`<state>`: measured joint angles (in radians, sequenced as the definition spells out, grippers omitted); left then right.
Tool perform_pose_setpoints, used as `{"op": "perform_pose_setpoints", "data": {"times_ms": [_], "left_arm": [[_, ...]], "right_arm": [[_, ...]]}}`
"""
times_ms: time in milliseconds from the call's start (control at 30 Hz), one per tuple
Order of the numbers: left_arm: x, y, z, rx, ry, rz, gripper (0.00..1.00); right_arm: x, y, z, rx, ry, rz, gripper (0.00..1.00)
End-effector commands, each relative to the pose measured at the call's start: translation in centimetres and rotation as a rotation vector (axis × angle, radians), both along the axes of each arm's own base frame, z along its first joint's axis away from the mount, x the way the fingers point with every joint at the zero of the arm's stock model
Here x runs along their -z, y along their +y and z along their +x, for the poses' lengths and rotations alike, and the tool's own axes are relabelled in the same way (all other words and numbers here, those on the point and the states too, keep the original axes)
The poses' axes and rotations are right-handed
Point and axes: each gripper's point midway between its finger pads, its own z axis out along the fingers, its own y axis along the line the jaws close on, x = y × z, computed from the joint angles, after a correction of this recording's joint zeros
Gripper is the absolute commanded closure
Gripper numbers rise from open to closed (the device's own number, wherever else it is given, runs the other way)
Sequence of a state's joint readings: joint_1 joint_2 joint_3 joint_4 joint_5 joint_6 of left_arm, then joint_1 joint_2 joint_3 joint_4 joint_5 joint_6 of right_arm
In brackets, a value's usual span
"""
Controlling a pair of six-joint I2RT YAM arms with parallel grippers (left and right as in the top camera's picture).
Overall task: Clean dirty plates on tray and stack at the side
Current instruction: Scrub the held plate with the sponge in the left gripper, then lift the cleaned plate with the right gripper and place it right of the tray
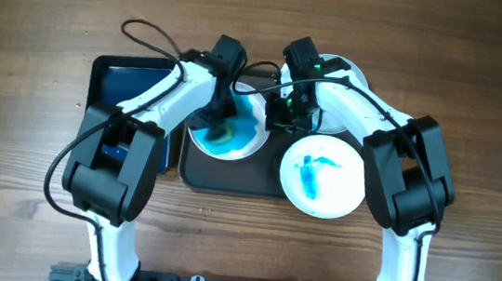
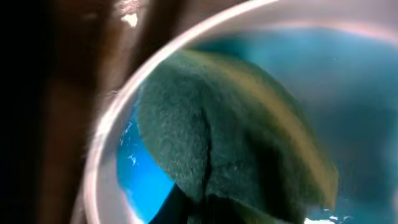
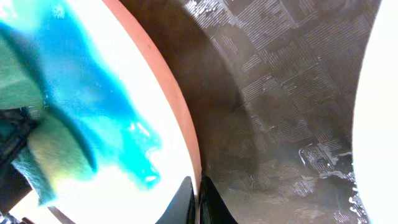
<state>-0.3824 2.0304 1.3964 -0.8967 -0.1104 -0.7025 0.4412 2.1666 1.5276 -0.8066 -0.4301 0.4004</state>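
Note:
A dirty plate smeared blue lies on the left of the dark tray. My left gripper is shut on a green sponge and presses it onto that plate. My right gripper is shut on the plate's right rim, one finger on each side. A second dirty plate with a blue smear lies at the tray's right end. A third white plate sits behind, mostly hidden by my right arm.
A black deep tray with blue liquid stands to the left of the dark tray. The wooden table surrounds both. The dark tray's textured floor shows wet patches.

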Motion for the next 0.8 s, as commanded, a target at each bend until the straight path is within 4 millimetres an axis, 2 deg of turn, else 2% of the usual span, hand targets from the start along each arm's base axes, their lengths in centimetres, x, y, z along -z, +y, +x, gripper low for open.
{"op": "perform_pose_setpoints", "data": {"times_ms": [0,67,167,233,267,333,367,433,500,567,600,700,767], "left_arm": [[1.2,1.7,-2.4,-0.096,0.098,0.045,0.96],[1.2,-2.4,-3.4,-0.009,0.177,-0.190,0.96],[-0.5,-8.4,-3.1,0.198,0.168,-0.544,0.96],[-1.5,-10.3,-2.6,0.269,0.134,-0.666,0.96],[-1.5,-10.2,-2.1,0.271,0.117,-0.666,0.96],[-1.1,-9.3,-1.4,0.261,0.093,-0.617,0.96],[-0.6,-8.1,-0.9,0.243,0.077,-0.556,0.96],[0.6,-4.6,0.2,0.147,0.050,-0.378,0.96],[1.0,-0.7,0.4,0.035,0.053,-0.204,0.96],[-0.1,3.1,0.4,-0.049,0.070,-0.054,0.96],[-1.5,5.0,0.8,-0.078,0.073,-0.003,0.96],[-5.1,6.6,2.2,-0.131,0.060,-0.019,0.96],[-7.6,6.4,3.1,-0.093,0.037,-0.087,0.96]], "right_arm": [[0.8,0.0,-0.6,-0.008,0.029,-0.001,0.96],[0.8,0.0,-0.6,-0.008,0.029,-0.001,0.96],[0.8,0.0,-0.6,-0.009,0.029,-0.001,0.96],[0.8,0.0,-0.6,-0.010,0.029,-0.001,0.96],[0.8,0.0,-0.6,-0.010,0.030,-0.001,0.96],[0.8,0.0,-0.6,-0.010,0.031,-0.002,0.96],[0.8,0.0,-0.6,-0.010,0.030,-0.002,0.96],[0.8,0.0,-0.6,-0.010,0.030,-0.001,0.96],[0.8,0.0,-0.6,-0.010,0.030,-0.001,0.96],[0.9,-0.1,-0.7,-0.009,0.031,-0.007,0.96],[0.9,-0.1,-0.6,-0.008,0.029,-0.010,0.96],[0.9,-0.1,-0.5,-0.008,0.026,-0.007,0.96],[0.9,0.0,-0.5,-0.010,0.025,-0.007,0.96]]}}
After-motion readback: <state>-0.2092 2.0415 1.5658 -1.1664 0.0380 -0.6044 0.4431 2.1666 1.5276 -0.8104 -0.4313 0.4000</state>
